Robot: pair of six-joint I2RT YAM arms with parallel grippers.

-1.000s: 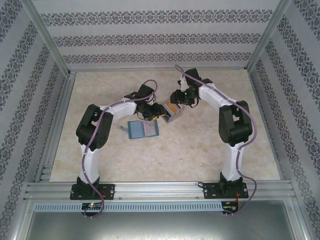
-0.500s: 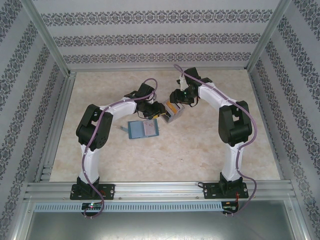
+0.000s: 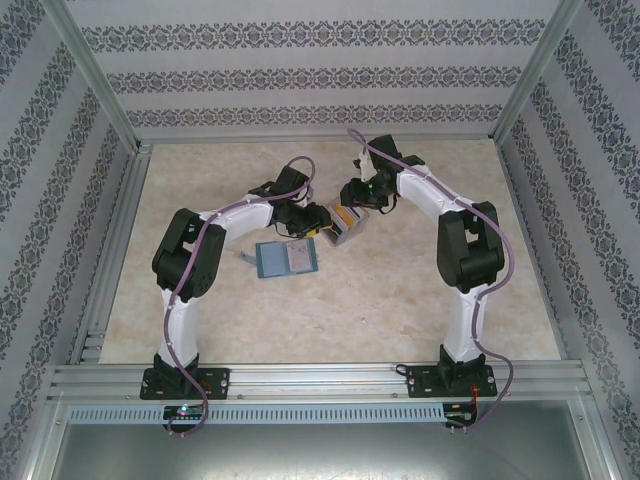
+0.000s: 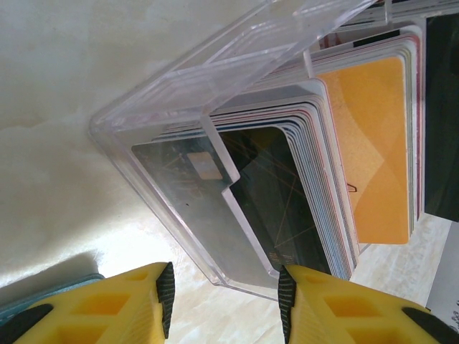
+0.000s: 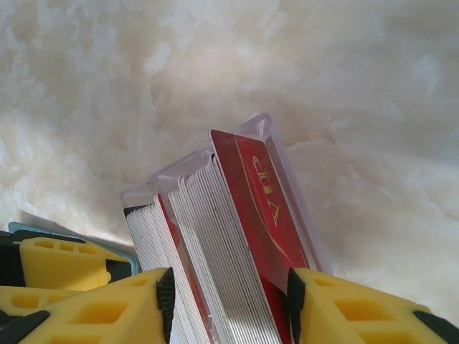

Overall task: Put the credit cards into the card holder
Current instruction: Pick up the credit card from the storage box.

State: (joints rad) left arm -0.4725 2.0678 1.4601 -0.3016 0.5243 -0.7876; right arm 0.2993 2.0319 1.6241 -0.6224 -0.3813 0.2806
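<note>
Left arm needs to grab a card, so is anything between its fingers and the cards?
Yes: the front wall of the clear tray lies between the left fingers and the cards it holds. Their far ends stick out past it.

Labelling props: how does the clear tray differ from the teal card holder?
The clear tray is see-through and stands up, packed with credit cards on edge; the teal card holder is opaque and lies open and flat. Both rest on the table.

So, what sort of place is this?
Probably a robot test cell: a metal frame and patterned walls box in the table, with a left arm and right arm bolted at its edge.
</note>
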